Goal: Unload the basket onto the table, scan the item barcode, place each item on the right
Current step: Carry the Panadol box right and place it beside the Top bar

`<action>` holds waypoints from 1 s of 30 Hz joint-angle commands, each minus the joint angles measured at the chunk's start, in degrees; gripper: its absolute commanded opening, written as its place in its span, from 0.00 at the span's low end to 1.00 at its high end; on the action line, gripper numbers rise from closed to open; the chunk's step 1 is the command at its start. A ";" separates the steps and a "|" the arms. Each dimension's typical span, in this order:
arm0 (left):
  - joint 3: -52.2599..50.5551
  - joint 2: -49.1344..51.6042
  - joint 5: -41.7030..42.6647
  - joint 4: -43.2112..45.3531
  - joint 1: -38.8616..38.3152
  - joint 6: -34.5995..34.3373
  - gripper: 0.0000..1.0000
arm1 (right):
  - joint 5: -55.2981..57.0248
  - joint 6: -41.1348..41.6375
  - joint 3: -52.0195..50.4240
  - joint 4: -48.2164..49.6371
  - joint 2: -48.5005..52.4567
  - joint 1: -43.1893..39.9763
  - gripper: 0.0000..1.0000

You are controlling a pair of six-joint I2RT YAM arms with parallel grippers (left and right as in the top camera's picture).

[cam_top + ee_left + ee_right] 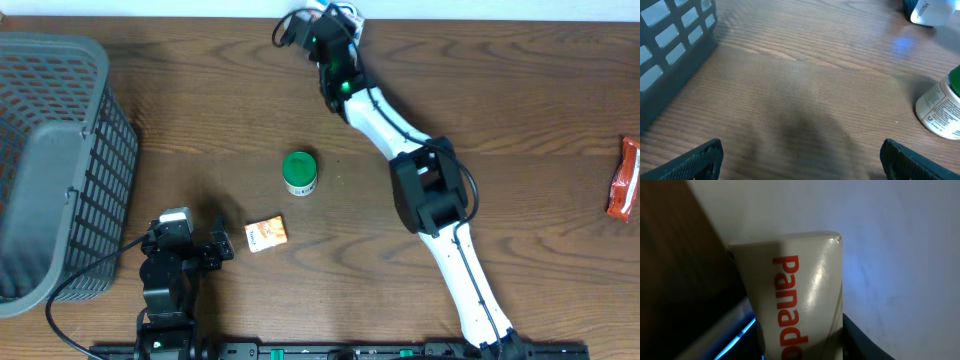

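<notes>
The item, a cream box (795, 295) with red "Panado" lettering, fills the right wrist view. My right gripper (800, 347) is shut on it, a dark finger on each side. A blue light strip (735, 340) glows at its lower left. No barcode shows on the visible face. From overhead, the right arm reaches to the table's far edge, where the right gripper (335, 25) holds the box's pale end (352, 18). My left gripper (185, 238) rests at the near left, open (802, 160) over bare wood with nothing between its fingers.
A grey mesh basket (55, 160) fills the left side and appears as a wall (670, 45) in the left wrist view. A green-capped bottle (299, 173) stands mid-table, with its white label showing (940, 112). A small orange box (266, 234) lies near it. A red packet (624, 180) lies far right.
</notes>
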 commanded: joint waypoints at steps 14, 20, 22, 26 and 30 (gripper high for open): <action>-0.66 -0.04 0.61 -2.21 0.20 0.76 0.98 | 10.03 -12.44 1.38 -1.64 -2.82 2.38 0.16; -0.68 -0.04 0.61 -2.21 0.20 0.76 0.99 | 11.80 -3.34 1.36 -14.29 -10.99 3.04 0.19; -0.68 -0.04 0.61 -2.21 0.20 0.76 0.99 | 11.80 0.02 1.36 -20.00 -14.60 3.04 0.19; -0.68 -0.04 0.61 -2.21 0.20 0.76 0.99 | 14.88 7.48 1.36 -28.41 -21.22 1.73 0.20; -0.66 -0.04 0.61 -2.21 0.20 0.76 0.99 | 20.96 14.56 1.36 -38.60 -25.16 -1.75 0.20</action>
